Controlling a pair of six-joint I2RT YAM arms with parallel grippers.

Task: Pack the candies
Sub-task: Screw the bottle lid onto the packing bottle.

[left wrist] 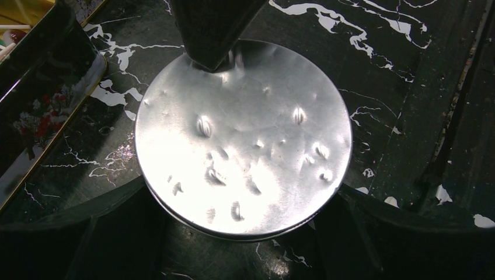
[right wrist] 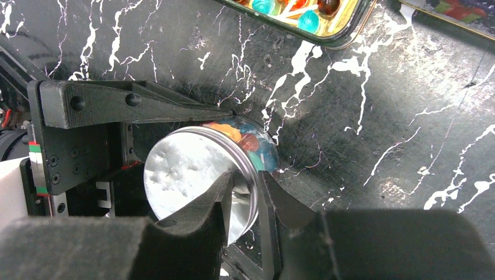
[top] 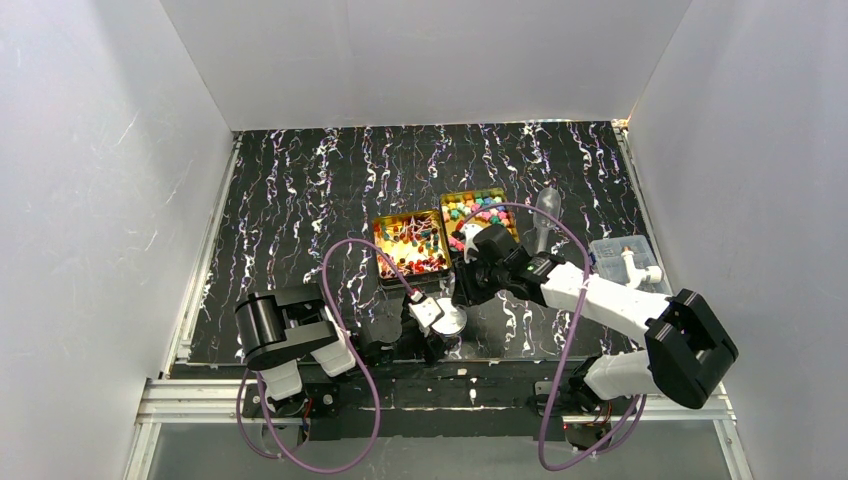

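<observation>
I see my left claw (left wrist: 244, 185), spread wide, clamping the jar (right wrist: 269, 160) of candies (right wrist: 250, 142); my right claw (right wrist: 246, 184), at its 12 o'clock, narrowly straddles the lid (right wrist: 187, 175) rim, grip unclear.

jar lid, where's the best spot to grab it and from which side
Likely the thin rim of the lid, pinched from above. It faces up as a flat round disc, and the left gripper flanks the jar below it, so the body's sides are taken.
</observation>
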